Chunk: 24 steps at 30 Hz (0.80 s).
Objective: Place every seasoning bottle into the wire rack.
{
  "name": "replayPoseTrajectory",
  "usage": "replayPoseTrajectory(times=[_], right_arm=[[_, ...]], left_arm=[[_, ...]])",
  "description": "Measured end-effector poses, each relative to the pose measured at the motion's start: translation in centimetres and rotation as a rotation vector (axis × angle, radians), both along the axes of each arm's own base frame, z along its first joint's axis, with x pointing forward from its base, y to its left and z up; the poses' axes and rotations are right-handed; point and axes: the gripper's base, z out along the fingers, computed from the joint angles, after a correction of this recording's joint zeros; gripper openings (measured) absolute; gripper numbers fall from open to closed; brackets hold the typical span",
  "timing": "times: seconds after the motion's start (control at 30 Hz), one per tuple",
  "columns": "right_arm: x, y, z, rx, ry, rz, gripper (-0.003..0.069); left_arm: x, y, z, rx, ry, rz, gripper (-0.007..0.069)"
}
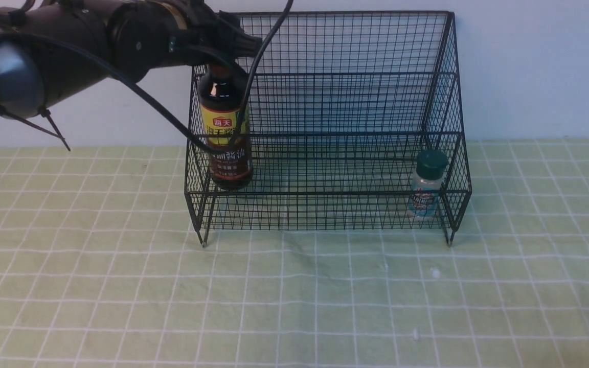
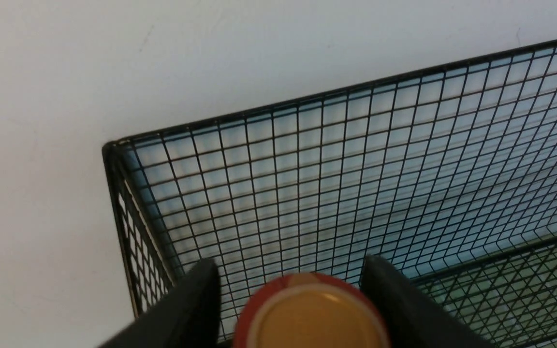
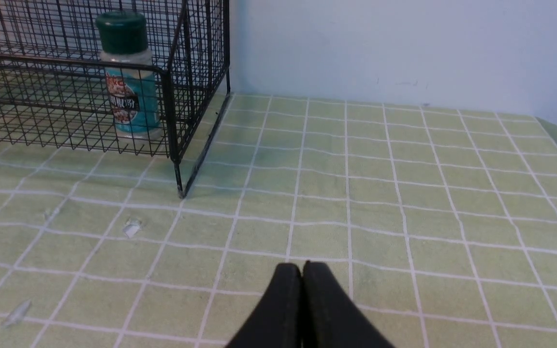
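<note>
Basically you're wrapping up the last placement: soy-sauce bottle (image 1: 224, 134) is standing upright at the left end of the wire rack (image 1: 335, 92), shaker (image 1: 428, 184) is sitting at the right end. Left end effector (image 2: 290, 285) is straddling the red-brown cap (image 2: 311, 311), fingers apart with gaps showing, so it's looking released. Right end effector (image 3: 302, 275) is clenched, empty, over the desk (image 1: 294, 296). Next you're pulling back to the left, clearing the cap without tipping it.
</note>
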Motion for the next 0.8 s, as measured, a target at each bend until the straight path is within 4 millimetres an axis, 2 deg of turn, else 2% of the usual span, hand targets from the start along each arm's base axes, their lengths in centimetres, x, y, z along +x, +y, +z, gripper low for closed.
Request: replayPoseTrajectory(times=[0.07, 0.17, 0.2, 0.27, 0.37, 0.4, 0.5, 0.53, 0.57, 0.63, 0.67, 0.73, 0.77, 0.8], right_arm=[[0.0, 0.0, 0.0, 0.000, 0.000, 0.000, -0.0015], [0.0, 0.0, 0.0, 0.000, 0.000, 0.000, -0.0015], [0.0, 0.0, 0.0, 0.000, 0.000, 0.000, -0.0015], [0.0, 0.0, 0.0, 0.000, 0.000, 0.000, -0.0015], [0.0, 0.0, 0.0, 0.000, 0.000, 0.000, -0.0015], [0.0, 0.0, 0.0, 0.000, 0.000, 0.000, -0.0015], [0.0, 0.0, 0.0, 0.000, 0.000, 0.000, -0.0015], [0.0, 0.0, 0.0, 0.000, 0.000, 0.000, -0.0015], [0.0, 0.0, 0.0, 0.000, 0.000, 0.000, -0.0015], [0.0, 0.0, 0.0, 0.000, 0.000, 0.000, -0.0015], [0.0, 0.0, 0.0, 0.000, 0.000, 0.000, -0.0015], [0.0, 0.0, 0.0, 0.000, 0.000, 0.000, -0.0015], [0.0, 0.0, 0.0, 0.000, 0.000, 0.000, -0.0015], [0.0, 0.0, 0.0, 0.000, 0.000, 0.000, -0.0015]], left_arm=[[-0.7, 0.3, 1.2, 0.013, -0.004, -0.002, 0.0480], [-1.7, 0.6, 2.5, 0.029, -0.010, -0.004, 0.0542], [-2.5, 0.9, 3.8, 0.031, -0.022, -0.004, 0.0566], [-3.3, 1.2, 4.8, 0.028, -0.033, -0.002, 0.0573], [-5.8, 2.0, 7.9, 0.018, -0.066, 0.003, 0.0547], [-6.7, 2.4, 8.9, 0.014, -0.077, 0.005, 0.0517], [-10.4, 3.6, 12.2, 0.001, -0.114, 0.013, 0.0350], [-10.7, 3.7, 12.4, 0.000, -0.116, 0.013, 0.0336], [-12.9, 4.5, 13.9, -0.003, -0.122, 0.019, 0.0213], [-15.2, 5.3, 15.2, -0.006, -0.126, 0.024, 0.0097], [-17.2, 5.9, 16.2, -0.011, -0.140, 0.027, 0.0047], [-20.0, 6.9, 16.8, -0.017, -0.142, 0.030, 0.0006], [-20.2, 6.9, 16.7, -0.017, -0.137, 0.030, 0.0004], [-22.3, 7.6, 16.6, -0.025, -0.139, 0.029, -0.0004]])
